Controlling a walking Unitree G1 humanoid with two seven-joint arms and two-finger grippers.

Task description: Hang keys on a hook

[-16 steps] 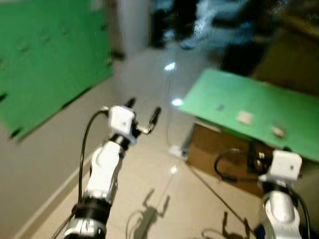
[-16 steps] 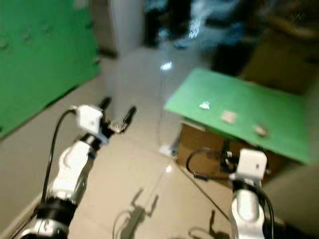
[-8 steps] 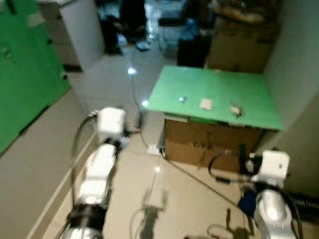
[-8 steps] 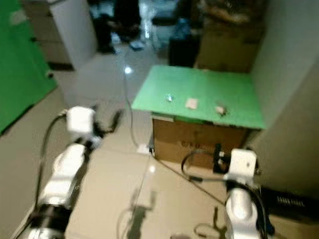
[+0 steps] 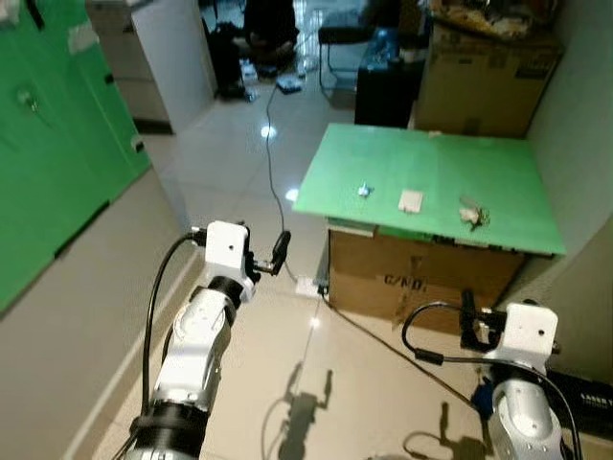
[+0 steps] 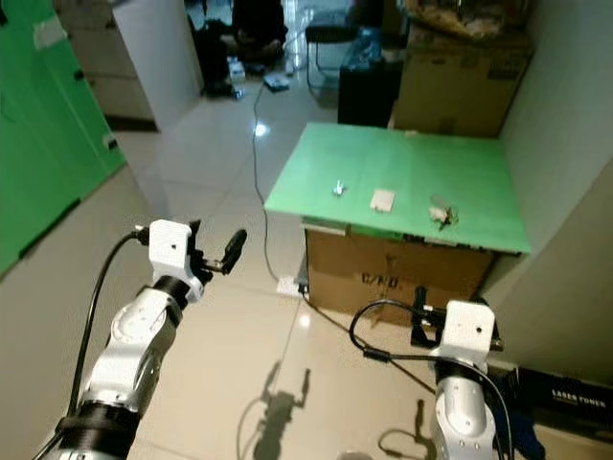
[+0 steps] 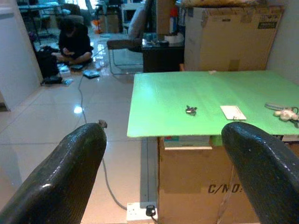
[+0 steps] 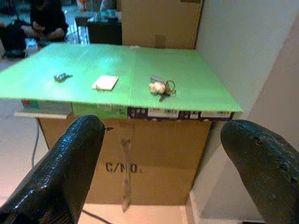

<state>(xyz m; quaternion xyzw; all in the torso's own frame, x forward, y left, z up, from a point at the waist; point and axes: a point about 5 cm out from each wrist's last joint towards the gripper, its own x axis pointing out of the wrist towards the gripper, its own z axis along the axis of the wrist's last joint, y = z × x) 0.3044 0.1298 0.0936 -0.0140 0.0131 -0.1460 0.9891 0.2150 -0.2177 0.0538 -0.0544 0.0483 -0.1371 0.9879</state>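
The keys, a small bunch with a pale fluffy fob, lie on the right part of a green board that tops a cardboard box; the right wrist view shows the keys too. My left gripper is raised over the floor, left of the box, open and holding nothing. My right gripper is low in front of the box, also open and holding nothing. On the far left stands a green panel with a small fitting on it.
A white card and a small metal piece also lie on the board. A cable runs across the tiled floor to a socket block. A person sits on the floor far back. A white cabinet and a large carton stand behind.
The camera has swung right and steadied, so the green board now sits ahead and sharp. Both arms stay raised with their grippers open.
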